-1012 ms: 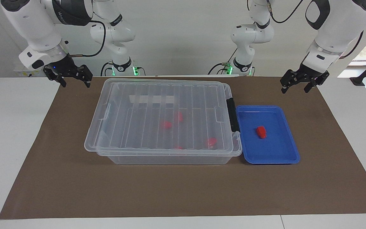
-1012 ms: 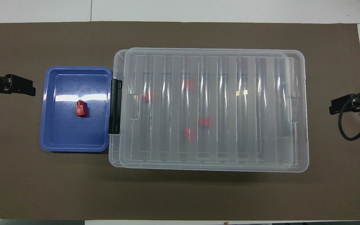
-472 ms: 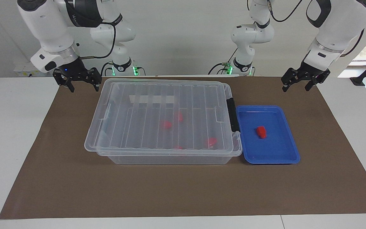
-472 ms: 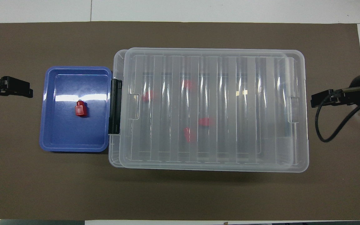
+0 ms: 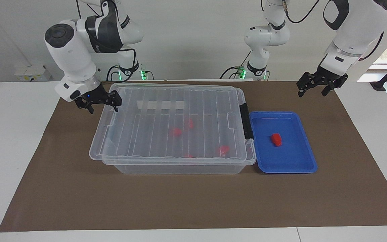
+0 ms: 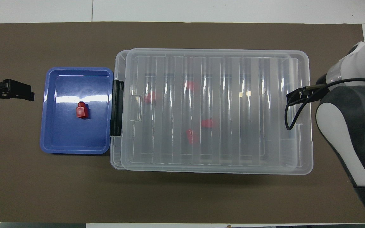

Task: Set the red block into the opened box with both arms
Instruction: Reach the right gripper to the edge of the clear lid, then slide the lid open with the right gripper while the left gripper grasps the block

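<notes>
The box [image 5: 176, 164] [image 6: 214, 169] is a large clear bin, and its ribbed lid [image 5: 166, 117] [image 6: 230, 79] lies on top, slightly shifted. A black latch [image 5: 245, 121] [image 6: 117, 107] sits on the short side beside the tray. One red block [image 5: 276, 139] [image 6: 81, 110] lies in the blue tray [image 5: 297, 166] [image 6: 62, 145]. Several more red blocks [image 5: 176, 131] [image 6: 208, 123] show through the lid. My right gripper [image 5: 103, 108] [image 6: 291, 98] is open over the lid's short edge at the right arm's end. My left gripper [image 5: 311, 94] [image 6: 27, 93] hangs open and empty over the mat, beside the tray.
A brown mat [image 5: 193, 201] [image 6: 182, 196] covers the middle of the white table. The blue tray touches the box's latch side. Bare mat lies between the box and the table edge farthest from the robots. The right arm's white forearm [image 6: 353, 133] fills the overhead view's edge.
My right arm has swung in from beside the mat and come down to the box's short edge. The left gripper has barely shifted. Box, tray and blocks have not moved.
</notes>
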Action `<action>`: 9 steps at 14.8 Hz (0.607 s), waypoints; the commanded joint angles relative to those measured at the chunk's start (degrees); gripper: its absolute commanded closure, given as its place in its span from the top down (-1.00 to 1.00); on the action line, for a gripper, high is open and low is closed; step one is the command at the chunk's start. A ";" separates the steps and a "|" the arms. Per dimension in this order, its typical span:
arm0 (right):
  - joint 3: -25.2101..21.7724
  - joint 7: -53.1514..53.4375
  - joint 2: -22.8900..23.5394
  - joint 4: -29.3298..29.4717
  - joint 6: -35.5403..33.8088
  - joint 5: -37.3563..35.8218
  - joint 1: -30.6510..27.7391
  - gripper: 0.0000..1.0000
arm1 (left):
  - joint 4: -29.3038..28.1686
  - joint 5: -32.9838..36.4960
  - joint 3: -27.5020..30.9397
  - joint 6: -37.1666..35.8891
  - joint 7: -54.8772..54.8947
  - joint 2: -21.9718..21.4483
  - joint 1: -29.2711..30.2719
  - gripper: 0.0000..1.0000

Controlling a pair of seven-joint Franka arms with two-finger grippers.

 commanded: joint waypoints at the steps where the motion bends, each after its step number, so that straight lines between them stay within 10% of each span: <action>1: 0.02 -1.16 -2.27 -5.12 3.33 0.71 -0.90 1.00 | -2.22 -0.70 -0.10 0.86 1.05 -1.96 0.78 1.00; 9: -0.07 -8.12 -4.55 -10.83 4.91 0.80 -4.86 1.00 | -2.13 -0.70 -0.10 1.73 1.14 -1.78 0.78 1.00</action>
